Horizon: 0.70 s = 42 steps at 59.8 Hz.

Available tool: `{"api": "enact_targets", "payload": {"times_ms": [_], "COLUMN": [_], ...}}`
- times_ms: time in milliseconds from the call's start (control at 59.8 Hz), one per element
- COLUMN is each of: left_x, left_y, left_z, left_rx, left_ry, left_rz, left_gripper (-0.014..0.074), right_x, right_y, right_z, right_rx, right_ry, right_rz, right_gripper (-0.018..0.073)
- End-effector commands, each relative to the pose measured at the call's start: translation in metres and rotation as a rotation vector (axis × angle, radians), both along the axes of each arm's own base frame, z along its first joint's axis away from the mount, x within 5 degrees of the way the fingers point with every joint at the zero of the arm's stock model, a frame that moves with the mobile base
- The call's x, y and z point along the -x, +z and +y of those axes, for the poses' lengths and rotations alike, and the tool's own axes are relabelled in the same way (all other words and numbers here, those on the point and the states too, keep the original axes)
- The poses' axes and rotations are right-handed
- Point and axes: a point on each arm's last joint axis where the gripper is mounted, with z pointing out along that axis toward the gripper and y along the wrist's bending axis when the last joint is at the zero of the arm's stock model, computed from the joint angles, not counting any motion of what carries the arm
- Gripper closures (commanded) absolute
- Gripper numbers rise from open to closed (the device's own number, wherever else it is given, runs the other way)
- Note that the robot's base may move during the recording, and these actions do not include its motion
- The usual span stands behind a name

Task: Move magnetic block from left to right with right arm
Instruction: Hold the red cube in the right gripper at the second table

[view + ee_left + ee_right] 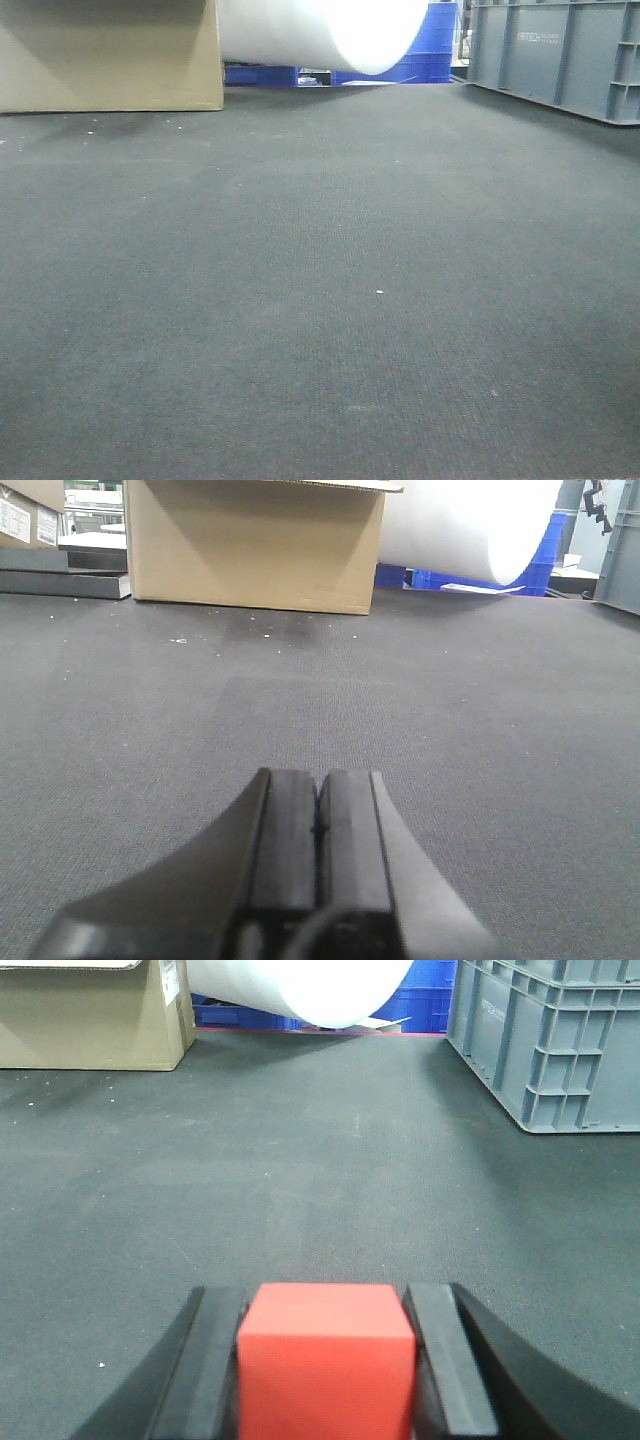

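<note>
The magnetic block [326, 1370] is a plain red cube that fills the bottom centre of the right wrist view. My right gripper [325, 1298] holds it, with one black finger pad [215, 1360] against its left face and the other against its right face. The block is held high over the dark mat [320, 1180]. In the left wrist view my left gripper [319, 776] is shut, its two pads pressed together with nothing between them, well above the same mat. The front view shows neither gripper nor block.
A cardboard box [110, 55] stands at the far left, also seen as box [255, 545]. A white roll [320, 30] lies at the back centre before blue crates [430, 50]. A grey plastic crate [550, 1040] stands at the far right.
</note>
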Motion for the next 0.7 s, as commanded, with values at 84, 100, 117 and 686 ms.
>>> {"api": "enact_targets", "payload": {"times_ms": [84,100,117,686], "left_x": [0.0016,0.0016,0.0016,0.0016], "left_y": [0.0061,0.0061,0.0061,0.0061], "left_z": [0.0002,0.0002,0.0002,0.0002], "left_rx": [0.012,0.012,0.012,0.012], "left_ry": [0.001,0.001,0.001,0.001], "left_rz": [-0.096,-0.096,-0.096,-0.096], "left_gripper": [0.0713,0.0713,0.0713,0.0713], "right_x": [-0.0005,-0.0005,-0.0005,-0.0004], "right_y": [0.0144,0.0144,0.0144,0.0140], "right_z": [0.0003,0.0003,0.0003,0.0012], "right_rx": [0.009,0.009,0.009,-0.007], "right_ry": [0.006,0.006,0.006,0.015], "right_rz": [-0.096,-0.096,-0.096,-0.090], "right_gripper": [0.0399,0.0399,0.0399,0.0399]}}
